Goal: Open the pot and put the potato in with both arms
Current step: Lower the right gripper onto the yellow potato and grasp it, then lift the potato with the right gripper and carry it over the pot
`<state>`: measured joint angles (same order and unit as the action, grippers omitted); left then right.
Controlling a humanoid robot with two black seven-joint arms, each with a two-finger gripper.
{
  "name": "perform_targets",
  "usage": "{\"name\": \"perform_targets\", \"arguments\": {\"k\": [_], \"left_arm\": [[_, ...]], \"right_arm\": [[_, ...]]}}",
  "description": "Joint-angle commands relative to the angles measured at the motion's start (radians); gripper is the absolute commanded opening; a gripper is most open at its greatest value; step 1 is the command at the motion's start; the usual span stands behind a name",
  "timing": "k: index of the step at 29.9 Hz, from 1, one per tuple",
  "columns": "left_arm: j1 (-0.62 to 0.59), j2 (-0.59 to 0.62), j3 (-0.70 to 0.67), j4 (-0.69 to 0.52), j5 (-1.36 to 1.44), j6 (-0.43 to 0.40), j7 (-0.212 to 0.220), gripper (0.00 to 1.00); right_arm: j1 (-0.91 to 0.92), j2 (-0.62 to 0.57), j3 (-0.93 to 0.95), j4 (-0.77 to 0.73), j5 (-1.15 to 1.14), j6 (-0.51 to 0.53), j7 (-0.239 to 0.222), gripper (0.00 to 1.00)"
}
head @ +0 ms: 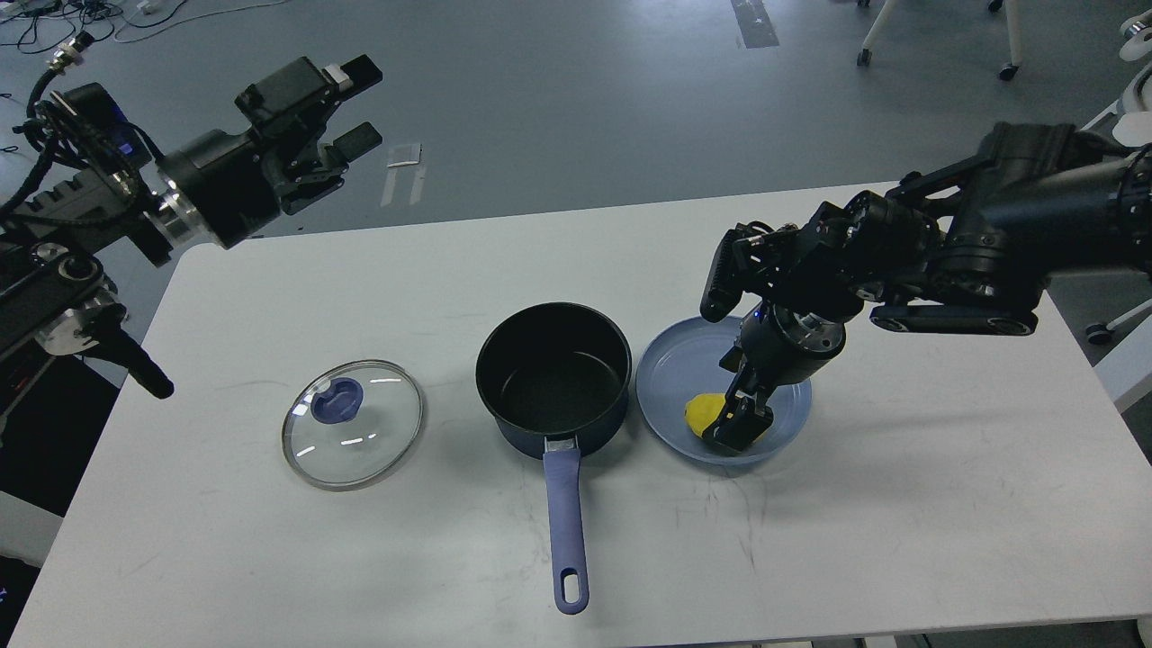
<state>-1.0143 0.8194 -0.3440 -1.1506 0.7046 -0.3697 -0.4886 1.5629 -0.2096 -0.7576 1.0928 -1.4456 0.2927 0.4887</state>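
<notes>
A white worktop [900,504] is filling most of the view, with grey floor [585,99] lying beyond its far edge. The right arm [1017,225] is reaching in from the right side and bending down over a shallow blue plate [670,378]. The left arm [99,207] is hanging raised at the upper left, off the worktop's far left corner and well apart from everything on it.

The pot [553,373] is sitting uncovered near the middle of the worktop, its black inside showing nothing in it and its long blue-purple handle [565,522] pointing toward the near edge. The plate is lying just beside the pot on the right, their rims about touching. The glass lid [353,423] is lying flat on the worktop to the left of the pot, apart from it, with its blue knob [337,399] facing up.

The right gripper [738,430] is pointing down into the plate, its jaws wide open just over the potato [702,412], which is resting on the plate and partly hidden behind the fingers. The left gripper [355,103] is holding nothing, its jaws standing wide apart in the air.
</notes>
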Motion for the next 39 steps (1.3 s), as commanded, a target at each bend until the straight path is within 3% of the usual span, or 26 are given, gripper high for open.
{"name": "perform_targets", "arguments": {"k": [1, 8, 10, 11, 13, 17, 21, 31, 39], "left_arm": [[0.000, 0.000, 0.000, 0.000, 0.000, -0.002, 0.000, 0.97], [0.002, -0.002, 0.000, 0.000, 0.000, 0.000, 0.000, 0.97], [0.002, 0.000, 0.000, 0.000, 0.000, 0.000, 0.000, 0.97], [0.002, 0.000, 0.000, 0.000, 0.000, 0.000, 0.000, 0.97], [0.002, 0.000, 0.000, 0.000, 0.000, 0.000, 0.000, 0.97], [0.002, 0.000, 0.000, 0.000, 0.000, 0.000, 0.000, 0.97], [0.003, 0.000, 0.000, 0.000, 0.000, 0.000, 0.000, 0.97], [0.006, 0.001, -0.010, 0.002, -0.004, -0.003, 0.000, 0.97], [0.010, 0.004, -0.012, 0.000, -0.002, -0.006, 0.000, 0.97]], "right_arm": [[-0.015, 0.004, -0.020, -0.010, 0.001, -0.021, 0.000, 0.99], [-0.044, 0.022, -0.025, -0.033, 0.001, -0.058, 0.000, 0.93], [-0.044, 0.026, -0.026, -0.034, 0.001, -0.058, 0.000, 0.84], [-0.044, 0.026, -0.028, -0.034, 0.001, -0.058, 0.000, 0.72], [-0.044, 0.026, -0.028, -0.034, -0.001, -0.058, 0.000, 0.66], [-0.041, 0.026, -0.052, -0.036, -0.001, -0.058, 0.000, 0.30], [-0.027, 0.018, -0.058, -0.034, -0.001, -0.058, 0.000, 0.20], [0.115, -0.039, 0.018, -0.024, 0.053, -0.066, 0.000, 0.20], [0.218, -0.004, 0.089, -0.036, 0.312, -0.061, 0.000, 0.21]]}}
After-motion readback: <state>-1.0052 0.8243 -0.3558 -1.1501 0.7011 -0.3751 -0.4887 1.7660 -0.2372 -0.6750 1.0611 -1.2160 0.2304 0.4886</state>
